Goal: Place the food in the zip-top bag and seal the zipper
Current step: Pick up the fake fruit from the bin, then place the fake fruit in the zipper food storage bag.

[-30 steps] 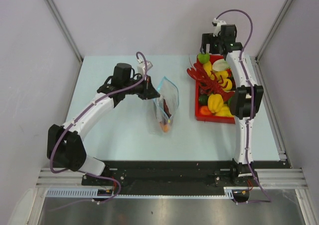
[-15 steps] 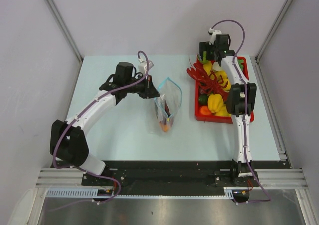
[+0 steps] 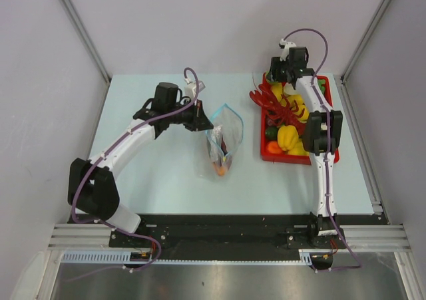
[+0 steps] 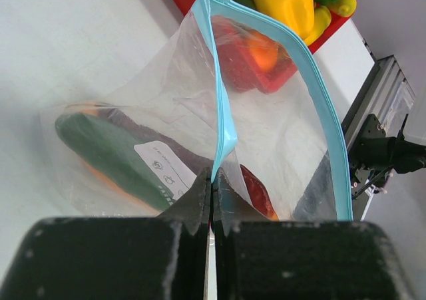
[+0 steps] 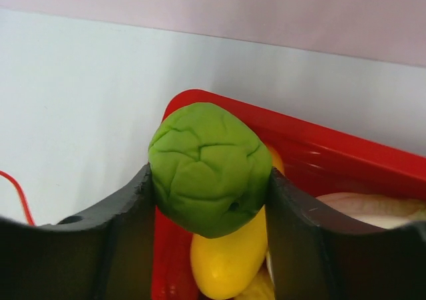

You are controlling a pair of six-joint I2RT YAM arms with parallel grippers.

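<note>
The left gripper [image 4: 213, 180] has its two black fingers pressed together on the near lip of the light blue press-seal zipper strip [image 4: 223, 114], pinching it and holding it up. Ahead of the fingertips hangs the clear floppy plastic zip-top bag [image 4: 166, 107], its mouth gaping, the far lip of the strip arcing away to the gripper's right. Inside, low and to the left of the fingers, lies a dark green toy cucumber [image 4: 106, 150] with a white label patch [image 4: 166, 170] on the film in front of it; something orange shows beneath it. Farther out, beyond the bag, a yellow plastic pepper [image 4: 289, 0] sits in the red rectangular plastic tray [image 3: 266, 155]. The right gripper [image 5: 209, 200] is clamped on a green round wrinkled toy vegetable [image 5: 203, 153], one finger against each side. Just under the vegetable is a smooth yellow toy fruit [image 5: 226, 260], and beyond the fingertips comes the tray's far rim, then the pale table [image 5: 80, 100].
</note>
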